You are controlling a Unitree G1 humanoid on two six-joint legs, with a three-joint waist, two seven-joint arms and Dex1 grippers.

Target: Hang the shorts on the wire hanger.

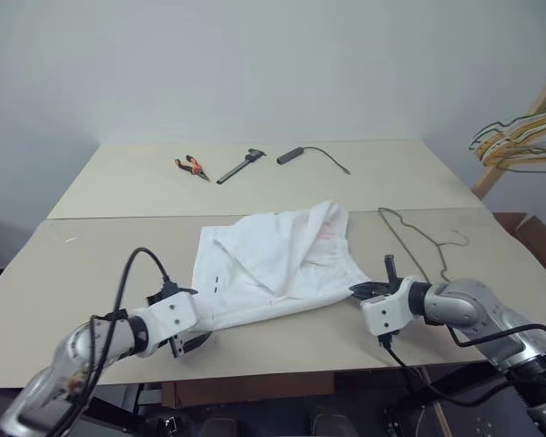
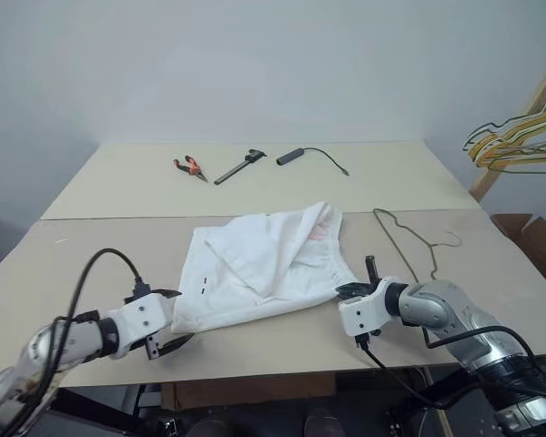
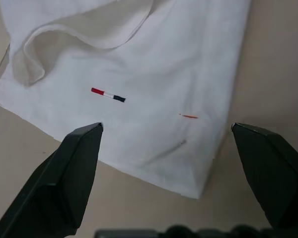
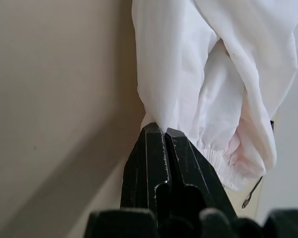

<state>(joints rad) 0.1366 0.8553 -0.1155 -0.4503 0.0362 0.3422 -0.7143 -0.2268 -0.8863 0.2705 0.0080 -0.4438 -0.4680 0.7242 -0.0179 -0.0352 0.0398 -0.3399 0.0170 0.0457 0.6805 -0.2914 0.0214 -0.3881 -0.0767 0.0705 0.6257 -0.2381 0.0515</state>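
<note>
White shorts (image 1: 273, 269) lie crumpled at the centre of the frame on a beige table (image 1: 91, 264). The right gripper (image 1: 362, 292), lower right, pinches their edge, fingers together. The left gripper (image 3: 166, 136), lower left, gapes wide over a corner, holding nothing. The wire hanger (image 1: 417, 244) lies right of the shorts.

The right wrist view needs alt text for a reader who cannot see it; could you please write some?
The right gripper, its black fingers shut, pinches an edge of the white shorts, which lie crumpled on the beige table.
</note>
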